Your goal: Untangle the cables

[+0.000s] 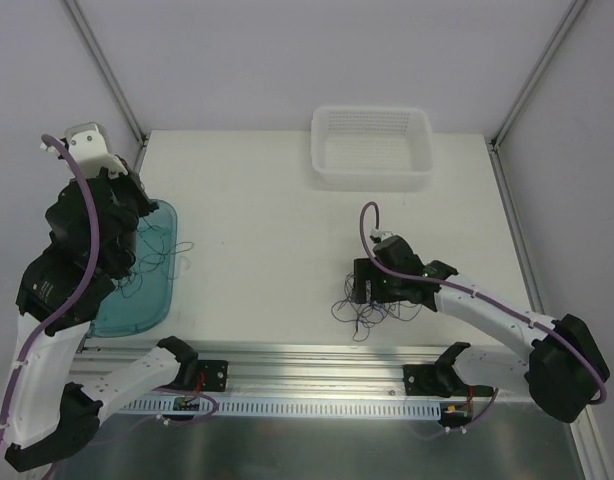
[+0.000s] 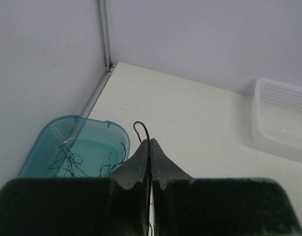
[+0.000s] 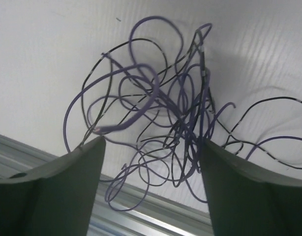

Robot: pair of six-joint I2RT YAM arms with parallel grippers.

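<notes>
A knotted clump of thin purple and black cables lies on the white table near the front rail. My right gripper hangs low over it, open. In the right wrist view the clump lies between and beyond the two spread fingers, and the gripper holds nothing. My left gripper is over the teal tray, with loose strands trailing at the tray's edge. In the left wrist view it is shut on one thin black wire that hooks out above the tips.
The teal tray holds several loose dark strands. A white mesh basket stands at the back of the table and shows in the left wrist view. A metal rail runs along the front edge.
</notes>
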